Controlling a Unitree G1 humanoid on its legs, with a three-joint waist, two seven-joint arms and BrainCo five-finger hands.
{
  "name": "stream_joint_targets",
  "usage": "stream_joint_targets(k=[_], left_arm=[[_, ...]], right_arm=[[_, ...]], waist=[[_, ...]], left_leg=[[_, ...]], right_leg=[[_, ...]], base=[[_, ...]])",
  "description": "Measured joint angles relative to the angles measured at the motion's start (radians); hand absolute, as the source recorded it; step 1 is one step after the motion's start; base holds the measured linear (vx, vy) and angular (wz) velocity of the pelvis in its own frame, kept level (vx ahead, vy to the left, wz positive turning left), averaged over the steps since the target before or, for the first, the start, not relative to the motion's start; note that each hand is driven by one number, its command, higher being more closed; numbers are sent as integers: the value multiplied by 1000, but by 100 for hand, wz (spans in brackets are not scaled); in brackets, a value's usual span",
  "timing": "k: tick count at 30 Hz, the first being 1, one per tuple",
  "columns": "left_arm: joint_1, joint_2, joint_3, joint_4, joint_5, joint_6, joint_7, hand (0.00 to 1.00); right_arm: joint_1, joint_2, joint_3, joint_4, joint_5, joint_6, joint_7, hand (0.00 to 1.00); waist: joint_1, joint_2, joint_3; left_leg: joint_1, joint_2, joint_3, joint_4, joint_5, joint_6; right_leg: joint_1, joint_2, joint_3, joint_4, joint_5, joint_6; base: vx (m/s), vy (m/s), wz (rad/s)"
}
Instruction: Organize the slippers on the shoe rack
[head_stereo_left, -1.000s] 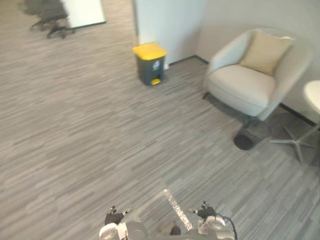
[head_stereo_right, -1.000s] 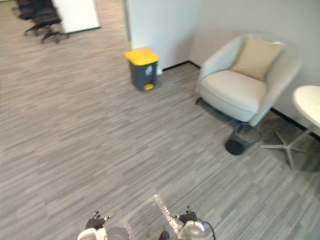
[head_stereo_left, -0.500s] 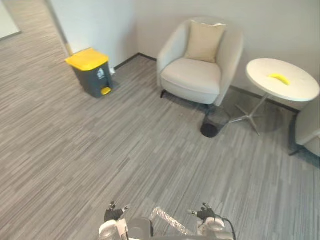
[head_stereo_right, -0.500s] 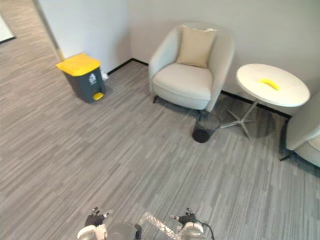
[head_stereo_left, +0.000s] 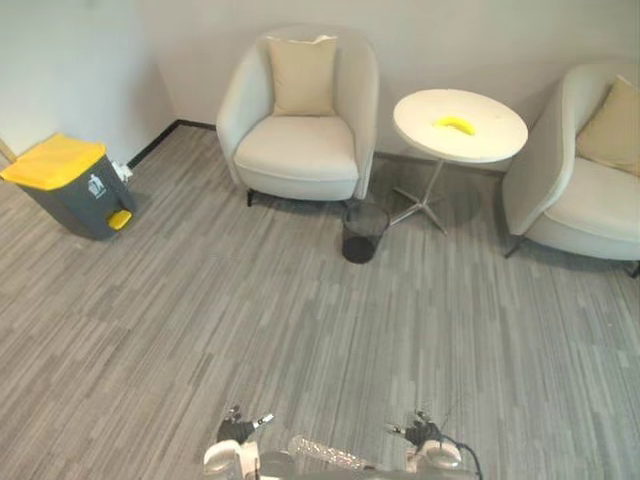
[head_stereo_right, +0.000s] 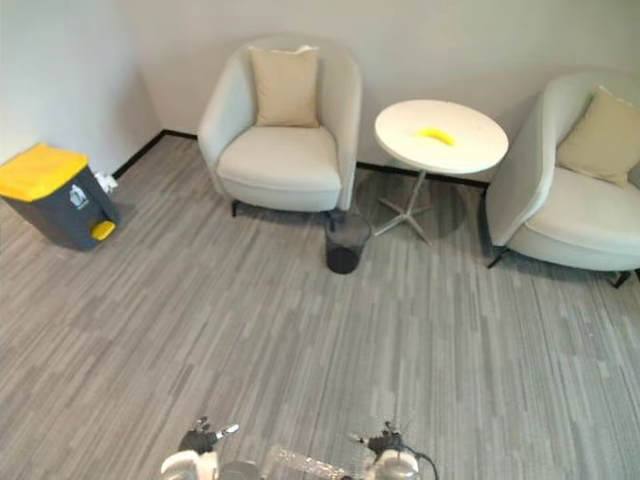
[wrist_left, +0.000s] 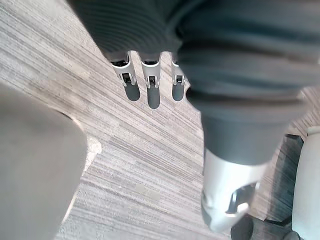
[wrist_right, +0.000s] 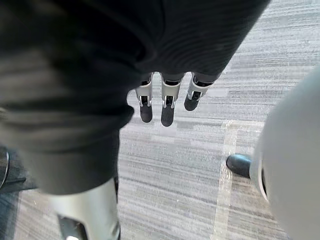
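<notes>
The camera has swung right: the bin (head_stereo_left: 65, 185) sits far left, a round tabletop (head_stereo_left: 460, 125) ahead. Left hand (wrist_left: 151, 92) and right hand (wrist_right: 168, 107) hang, fingers straight, holding nothing. Slippers and rack probably lie further round.

Grey striped floor (head_stereo_left: 250, 330), plain pale wall (head_stereo_left: 480, 40) at back, pale left chair (head_stereo_left: 297, 150) w/ tan pillow (head_stereo_left: 303, 76), pale right chair (head_stereo_left: 580, 200) w/ one too, round white table (head_stereo_left: 495, 135) btwn them w/ small yellow thing (head_stereo_left: 455, 123) on top, little black bin (head_stereo_left: 363, 232) just beside the left chair, grey bin w/ yellow lid (head_stereo_left: 68, 186) far left.
</notes>
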Motion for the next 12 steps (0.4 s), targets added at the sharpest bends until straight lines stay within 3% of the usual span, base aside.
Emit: stream_joint_targets(k=[2, 4, 5, 6, 9, 12], left_arm=[[5, -7, 7, -14, 0, -2, 1, 0], [7, -9, 11, -18, 0, -2, 4, 0], [8, -10, -3, -23, 0, -3, 5, 0], [8, -12, -16, -21, 1, -3, 4, 0], [12, 10, -17, -11, 1, -3, 6, 0], [15, 10, -16, -1, 2, -3, 8, 0]], right_arm=[[-1, -3, 5, -6, 9, 2, -7, 0], [-7, -4, 7, -8, 16, 4, -17, 0], [-7, -5, 6, -9, 29, 3, -21, 0], [-7, -9, 5, -7, 30, 3, -23, 0], [10, 5, 5, -10, 30, 9, -22, 0], [19, 11, 6, -10, 29, 9, -22, 0]], waist=[[7, 3, 7], [7, 3, 8], [7, 7, 6], [6, 20, -3], [2, -23, -19], [2, -32, -28]], left_leg=[[-56, 10, -35, 126, -7, 4], [-58, -15, -72, 57, -50, -3], [-56, -46, -121, -96, -38, -7], [-49, -61, -158, -204, 24, -34], [-10, -98, -133, -283, 48, -13], [53, -130, -108, -350, 60, 2]], right_leg=[[14, 6, 34, 11, -9, -10], [14, -2, 74, 23, -12, -10], [7, -7, 100, 32, -16, 1], [-4, -1, 117, 42, -27, 20], [-6, -39, 128, 32, -27, 35], [20, -73, 144, 19, -37, 51]], base=[[84, 31, -77], [124, 109, -79], [129, 177, -57], [160, 187, -53], [126, 90, -10], [127, 85, -10]])
